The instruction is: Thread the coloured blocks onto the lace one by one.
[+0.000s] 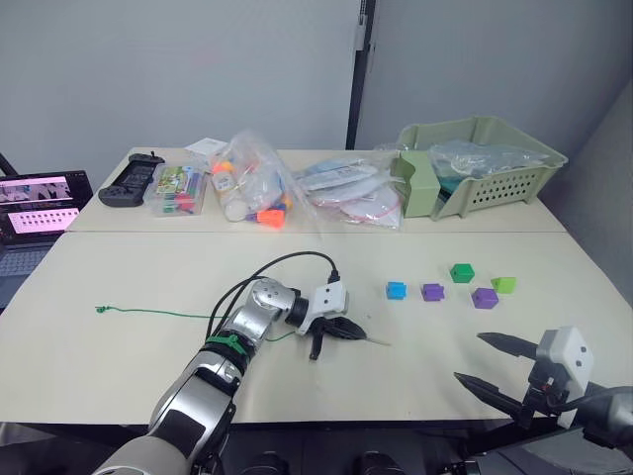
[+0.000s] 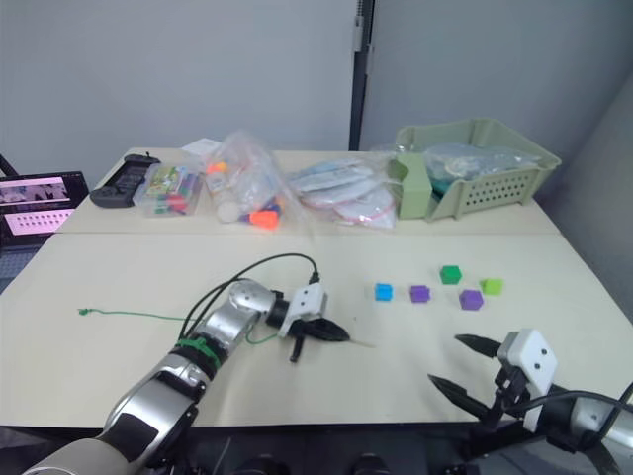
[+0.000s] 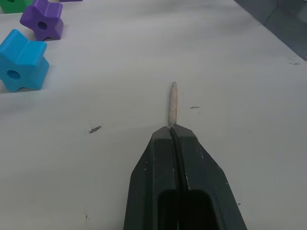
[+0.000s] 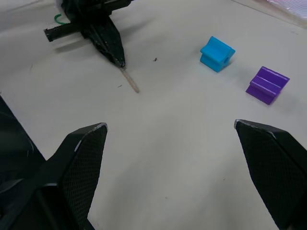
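You find no readable text here; the laptop screen [image 1: 40, 203] perhaps carries writing, but it is too small.

1. The table [image 1: 119, 366] is plain cream, with a few small dark specks near the pale tan tip [image 3: 172, 103] of the lace; the lace [image 1: 148, 313] itself is thin bright green.
2. On the table, the blue block [image 1: 396, 290] is sky blue; beside it a purple block [image 1: 432, 292]; then a dark green block [image 1: 461, 272], a second purple block [image 1: 485, 298] and a lime green block [image 1: 504, 284].
3. The left gripper [image 1: 358, 335] has black fingers on a white housing; the right gripper [image 1: 485, 361] likewise, with a fine mesh pattern on its pads [image 4: 86, 165].
4. At the table's far edge, the basket [image 1: 514, 183] is pale sage green with slotted walls; clear bags [image 1: 252, 188] show orange and multicoloured pieces.
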